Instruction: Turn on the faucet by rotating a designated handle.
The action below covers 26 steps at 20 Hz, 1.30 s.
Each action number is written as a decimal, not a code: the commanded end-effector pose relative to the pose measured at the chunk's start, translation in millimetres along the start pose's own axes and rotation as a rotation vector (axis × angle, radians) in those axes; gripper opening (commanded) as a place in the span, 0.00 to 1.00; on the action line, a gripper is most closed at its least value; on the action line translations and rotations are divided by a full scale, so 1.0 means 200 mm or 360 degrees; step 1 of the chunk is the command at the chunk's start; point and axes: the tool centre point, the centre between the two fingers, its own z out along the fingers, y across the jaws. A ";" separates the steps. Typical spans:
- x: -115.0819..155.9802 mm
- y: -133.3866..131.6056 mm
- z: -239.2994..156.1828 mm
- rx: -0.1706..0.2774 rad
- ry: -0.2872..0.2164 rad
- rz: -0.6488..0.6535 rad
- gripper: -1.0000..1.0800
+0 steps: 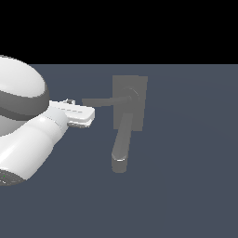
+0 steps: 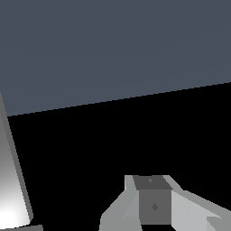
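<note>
The grey faucet [image 1: 130,103] is a flat back plate with a round hub, and a thick spout [image 1: 122,146] runs down from it. The thin handle [image 1: 100,101] sticks out from the hub toward the exterior view's left. My gripper [image 1: 69,101] sits with its end just under the handle's free tip in the exterior view. Its fingers look pressed together with nothing between them. In the wrist view the fingers [image 2: 154,202] form one block, and a bright grey bar [image 2: 12,180] at the picture's edge looks like part of the faucet.
My white arm [image 1: 28,135] fills the exterior view's left side. The floor [image 1: 186,186] is plain dark blue-grey. Beyond its far edge everything is black.
</note>
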 end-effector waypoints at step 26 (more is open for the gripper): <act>0.17 -0.37 -0.01 0.0118 0.0170 -0.0248 0.00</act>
